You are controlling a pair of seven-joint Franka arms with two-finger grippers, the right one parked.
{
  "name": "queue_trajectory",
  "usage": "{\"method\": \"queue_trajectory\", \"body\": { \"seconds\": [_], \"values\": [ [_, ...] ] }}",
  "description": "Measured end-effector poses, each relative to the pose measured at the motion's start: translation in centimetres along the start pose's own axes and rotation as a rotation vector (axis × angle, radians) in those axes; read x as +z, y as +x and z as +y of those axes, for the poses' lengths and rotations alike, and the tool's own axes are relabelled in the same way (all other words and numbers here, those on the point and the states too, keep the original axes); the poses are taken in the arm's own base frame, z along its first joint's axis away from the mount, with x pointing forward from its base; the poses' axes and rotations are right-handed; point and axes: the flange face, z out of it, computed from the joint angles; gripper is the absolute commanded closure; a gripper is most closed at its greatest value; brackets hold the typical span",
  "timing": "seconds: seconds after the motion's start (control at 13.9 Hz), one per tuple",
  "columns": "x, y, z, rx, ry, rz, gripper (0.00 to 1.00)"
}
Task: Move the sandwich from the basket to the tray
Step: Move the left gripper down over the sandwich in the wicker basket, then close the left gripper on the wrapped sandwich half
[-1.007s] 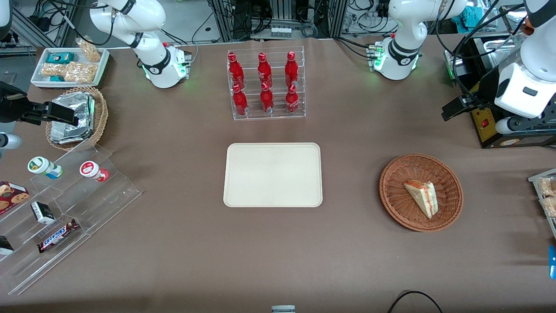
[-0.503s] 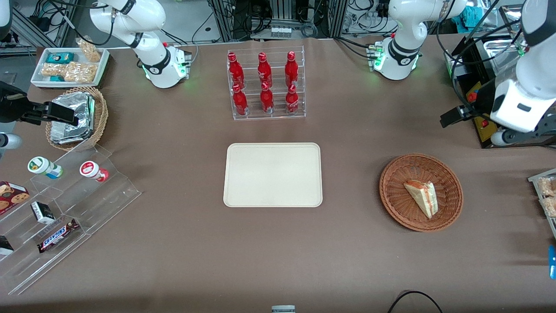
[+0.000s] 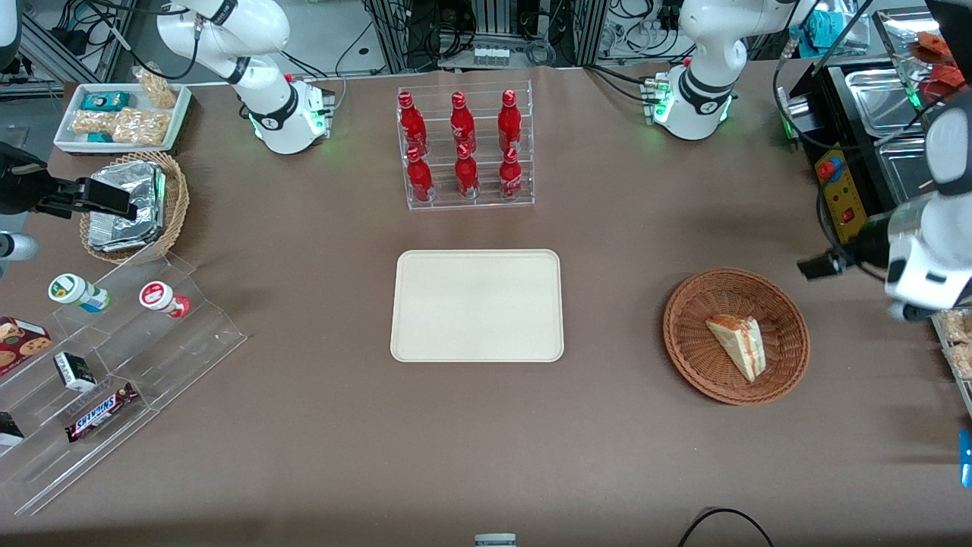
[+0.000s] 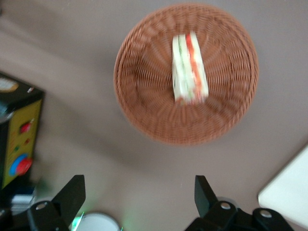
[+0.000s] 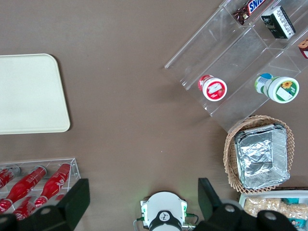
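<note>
Resting untouched, sandwich (image 3: 738, 346) lies in basket (image 3: 687, 319), at 3 o'clock of the tray (image 3: 477, 305) on the table (image 3: 607, 228). Pincer (image 4: 139, 199) hovers wide open, empty, above the table near the basket's rim toward the working arm's end. Nothing done yet: grasp, lift, transfer, release all remain.
</note>
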Motion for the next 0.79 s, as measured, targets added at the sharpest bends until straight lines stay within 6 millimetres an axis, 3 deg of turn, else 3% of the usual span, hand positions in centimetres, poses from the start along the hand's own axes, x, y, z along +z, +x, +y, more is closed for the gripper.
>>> {"method": "queue_trajectory", "body": {
  "seconds": [0.22,0.36,0.79],
  "values": [
    [5.7,2.3,0.2,-0.012,-0.036,0.064,0.00],
    [8.1,3.3,0.5,-0.022,-0.053,0.084,0.00],
    [11.2,5.6,2.1,-0.138,-0.130,0.135,0.00]
  ]
}}
